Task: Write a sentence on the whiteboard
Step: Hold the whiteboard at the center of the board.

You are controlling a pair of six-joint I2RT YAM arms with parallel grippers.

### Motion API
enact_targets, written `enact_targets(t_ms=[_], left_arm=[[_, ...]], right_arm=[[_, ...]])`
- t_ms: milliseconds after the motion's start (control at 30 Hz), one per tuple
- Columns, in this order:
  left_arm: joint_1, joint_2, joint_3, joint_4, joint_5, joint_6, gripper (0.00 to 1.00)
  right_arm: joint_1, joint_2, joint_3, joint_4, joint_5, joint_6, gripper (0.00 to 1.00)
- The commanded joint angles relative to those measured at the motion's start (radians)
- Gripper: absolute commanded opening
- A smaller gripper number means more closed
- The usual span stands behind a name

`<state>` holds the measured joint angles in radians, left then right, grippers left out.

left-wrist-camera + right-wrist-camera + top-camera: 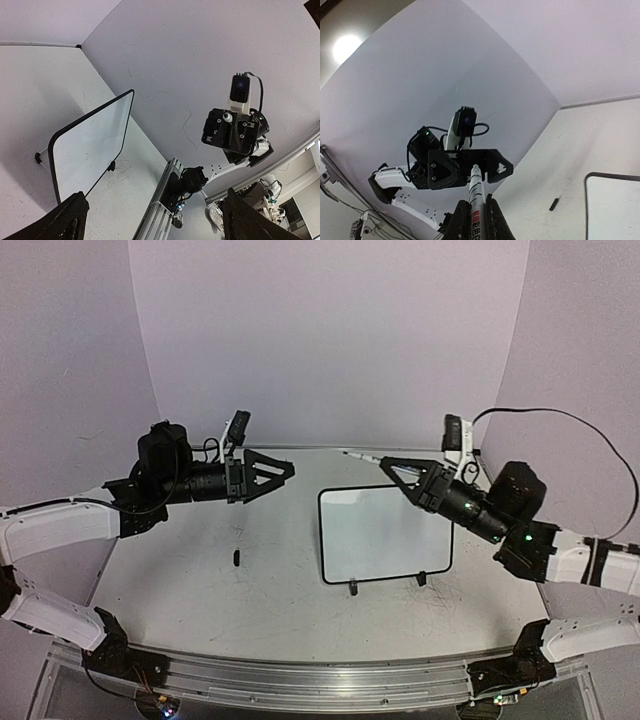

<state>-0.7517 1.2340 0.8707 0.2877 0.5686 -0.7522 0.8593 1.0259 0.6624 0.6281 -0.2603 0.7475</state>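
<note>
While the left arm reaches in from the desk's (180, 585) left edge, the left tool (285, 472) hangs above the far left part of the surface with its jaws spread wide and nothing between them; in the left wrist view its dark fingers (65, 220) sit at the two bottom corners, well apart; a small black piece (237, 558) lies alone on the desk left of the middle, and what it is cannot be told; right of the middle stands the whiteboard (385, 535), propped on two black feet that face the near edge, its black-framed white face tilted upward; over the board's far right corner, near the desk's far edge, the right tool (388, 466) is clamped narrow on a white marker (475, 192); the marker sticks out leftward past the fingertips, toward the left tool; red and black print shows on its barrel in the right wrist view.
</note>
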Motion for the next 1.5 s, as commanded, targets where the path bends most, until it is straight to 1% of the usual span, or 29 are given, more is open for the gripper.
enact_targets(t_ms=[0,167,300,400,500,633,767,833,933,1000,1033,1100,1167,1300,1400,1467], left_arm=[[0.005,-0.052,-0.057,0.014,-0.102,-0.009,0.96],[0.005,-0.051,-0.133,0.013,-0.139,-0.023,0.96],[0.002,-0.052,-0.192,0.013,-0.173,-0.044,0.96],[0.002,-0.051,-0.214,0.013,-0.194,-0.054,0.96],[0.001,-0.023,-0.209,0.013,-0.191,-0.052,0.99],[0.002,0.056,-0.145,0.012,-0.140,-0.002,0.98],[0.003,0.156,-0.043,-0.005,-0.070,0.063,0.91],[0.003,0.198,0.015,-0.065,-0.075,0.113,0.89],[0.003,0.282,0.166,-0.247,-0.165,0.214,0.89],[0.003,0.309,0.232,-0.332,-0.244,0.241,0.92],[0.003,0.311,0.246,-0.348,-0.276,0.244,0.95],[0.003,0.306,0.258,-0.355,-0.369,0.244,0.99],[0.003,0.300,0.265,-0.355,-0.447,0.245,0.99],[0.003,0.298,0.292,-0.352,-0.551,0.264,0.99],[0.004,0.317,0.314,-0.347,-0.555,0.303,0.99],[0.006,0.340,0.327,-0.341,-0.502,0.340,0.99]], right_arm=[[-0.004,-0.188,-0.101,-0.162,0.239,-0.142,0.00],[-0.005,-0.324,-0.130,-0.371,0.394,-0.204,0.00],[-0.005,-0.400,-0.160,-0.449,0.429,-0.245,0.00],[-0.004,-0.399,-0.161,-0.506,0.460,-0.236,0.00],[-0.005,-0.332,-0.118,-0.589,0.457,-0.241,0.00],[-0.004,-0.213,-0.033,-0.682,0.417,-0.297,0.00],[-0.003,-0.131,0.034,-0.713,0.372,-0.335,0.00],[-0.002,-0.106,0.054,-0.723,0.342,-0.341,0.00],[0.014,-0.092,0.065,-0.725,0.313,-0.335,0.00],[0.039,-0.093,0.061,-0.725,0.316,-0.317,0.00],[0.054,-0.093,0.059,-0.725,0.319,-0.309,0.00],[0.095,-0.087,0.059,-0.725,0.341,-0.295,0.00],[0.137,-0.069,0.067,-0.725,0.368,-0.285,0.00],[0.185,-0.027,0.091,-0.728,0.387,-0.278,0.00],[0.193,-0.005,0.104,-0.729,0.402,-0.274,0.00],[0.194,0.004,0.108,-0.729,0.412,-0.269,0.00]])
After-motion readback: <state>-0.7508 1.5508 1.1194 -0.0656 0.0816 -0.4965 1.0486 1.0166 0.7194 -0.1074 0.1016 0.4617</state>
